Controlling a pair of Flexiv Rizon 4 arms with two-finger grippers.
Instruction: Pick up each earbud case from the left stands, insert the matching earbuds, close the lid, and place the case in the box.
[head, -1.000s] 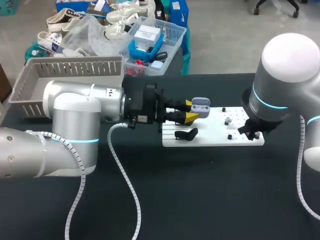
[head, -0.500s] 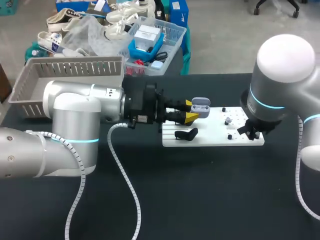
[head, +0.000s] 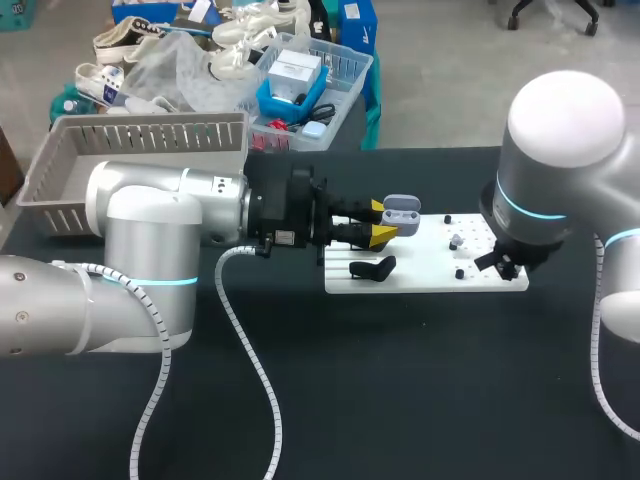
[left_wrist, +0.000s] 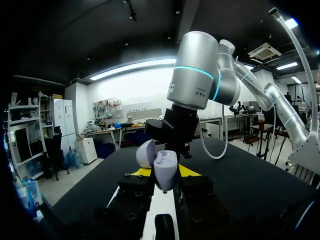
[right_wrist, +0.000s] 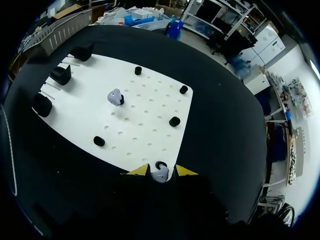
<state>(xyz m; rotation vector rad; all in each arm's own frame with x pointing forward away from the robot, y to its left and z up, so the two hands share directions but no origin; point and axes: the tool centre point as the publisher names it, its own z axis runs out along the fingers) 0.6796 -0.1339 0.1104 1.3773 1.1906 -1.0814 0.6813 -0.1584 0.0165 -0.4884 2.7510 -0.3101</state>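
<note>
Black tabletop (head: 420, 400) carrying a white pegboard (head: 430, 262). At the board's right end, one lilac earbud (right_wrist: 160, 175) sits right at our right gripper (right_wrist: 161, 171); clasped or loose, we cannot tell. Second earbud (right_wrist: 115, 96) mid-board. Our left gripper (head: 384, 221) is clamped on a lilac earbud case (head: 401, 214), lid open, above the board's left end. Grey slatted basket (head: 60, 165) at the far left.

The bench (head: 400, 400) has a flat black top, matte and even. It stretches wide ahead of the left fingers (left_wrist: 187, 171), softly lit.
</note>
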